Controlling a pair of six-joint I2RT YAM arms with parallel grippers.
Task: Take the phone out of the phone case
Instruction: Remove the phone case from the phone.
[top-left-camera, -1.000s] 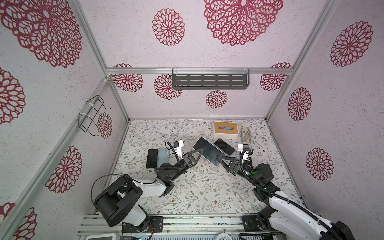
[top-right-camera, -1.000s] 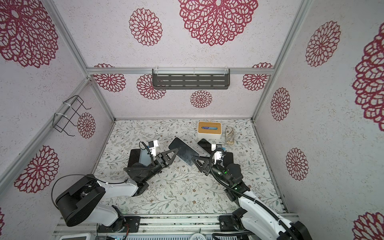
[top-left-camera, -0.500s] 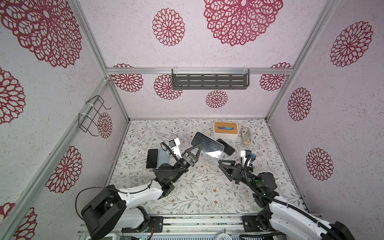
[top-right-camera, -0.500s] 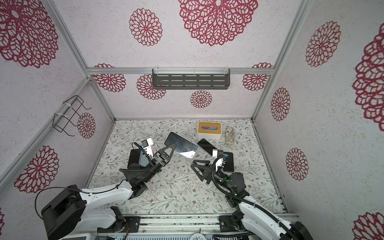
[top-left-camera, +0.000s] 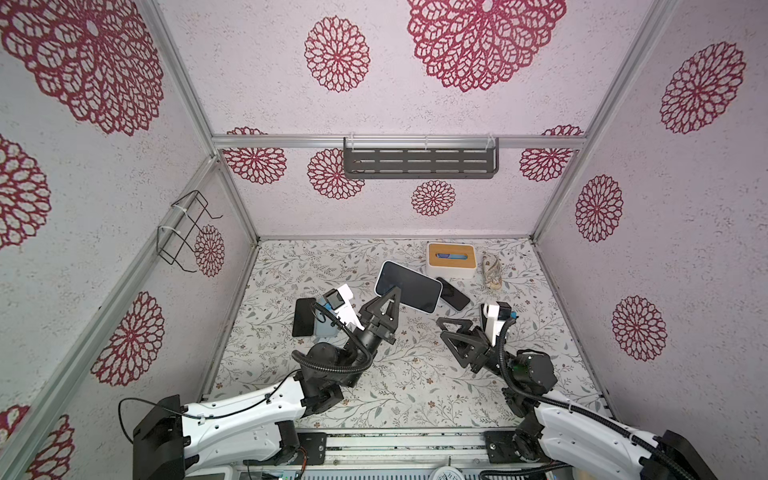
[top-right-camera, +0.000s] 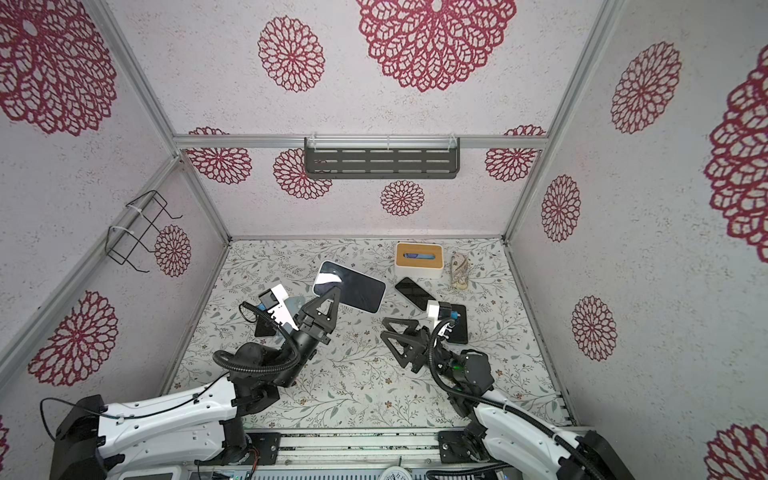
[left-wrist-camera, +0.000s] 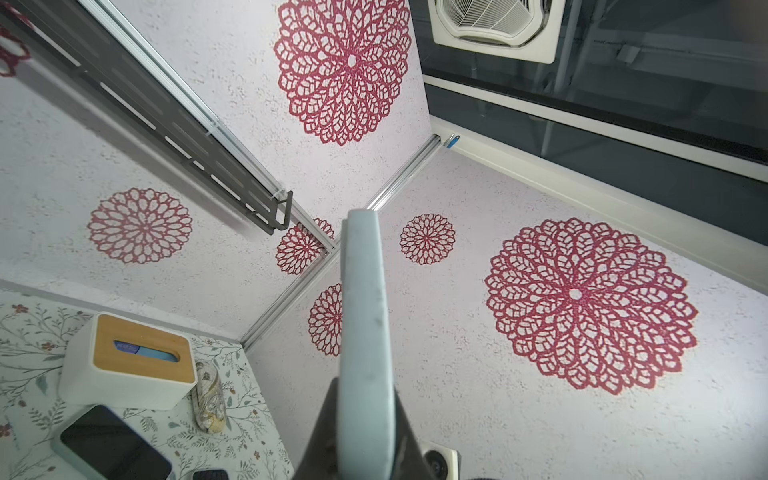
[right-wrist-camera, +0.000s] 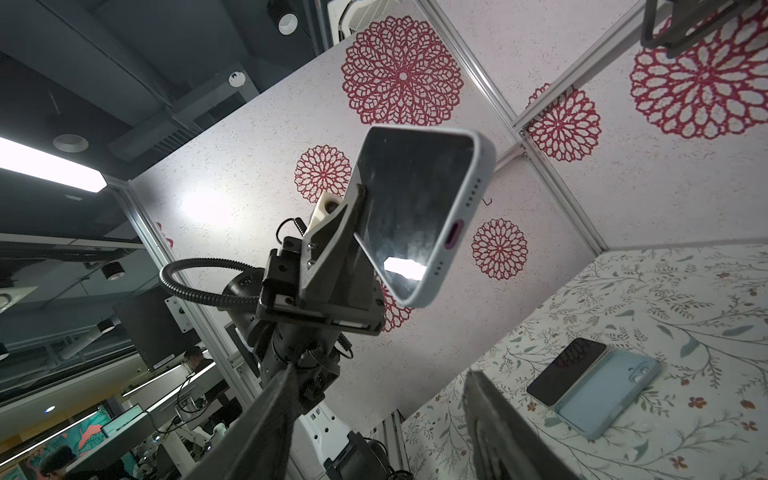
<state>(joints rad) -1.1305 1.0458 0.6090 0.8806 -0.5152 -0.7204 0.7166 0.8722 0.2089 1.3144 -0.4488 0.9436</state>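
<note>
The phone (top-left-camera: 409, 286) (top-right-camera: 351, 286), dark screen up, sits inside its pale blue phone case (left-wrist-camera: 365, 332) and hangs tilted in the air above the middle of the table. My left gripper (top-left-camera: 392, 293) (top-right-camera: 332, 293) (left-wrist-camera: 365, 386) is shut on one long edge of the cased phone. In the right wrist view the screen (right-wrist-camera: 411, 212) shows framed by the case rim, with the charging port facing the camera. My right gripper (top-left-camera: 444, 330) (top-right-camera: 386, 329) (right-wrist-camera: 380, 372) stands open and empty, apart from the phone, lower and to its right.
A white tissue box (top-left-camera: 451, 259) with a wooden top and a rolled cloth (top-left-camera: 492, 270) stand at the back right. A bare black phone (top-left-camera: 454, 293) lies before the box. Another black phone (right-wrist-camera: 567, 370) and an empty blue case (right-wrist-camera: 606, 390) lie at the left. A shelf (top-left-camera: 419, 162) hangs on the back wall.
The right gripper has let go of the phone's edge, opened wider and drawn back toward the front. The left gripper has lifted the cased phone higher and toward the back.
</note>
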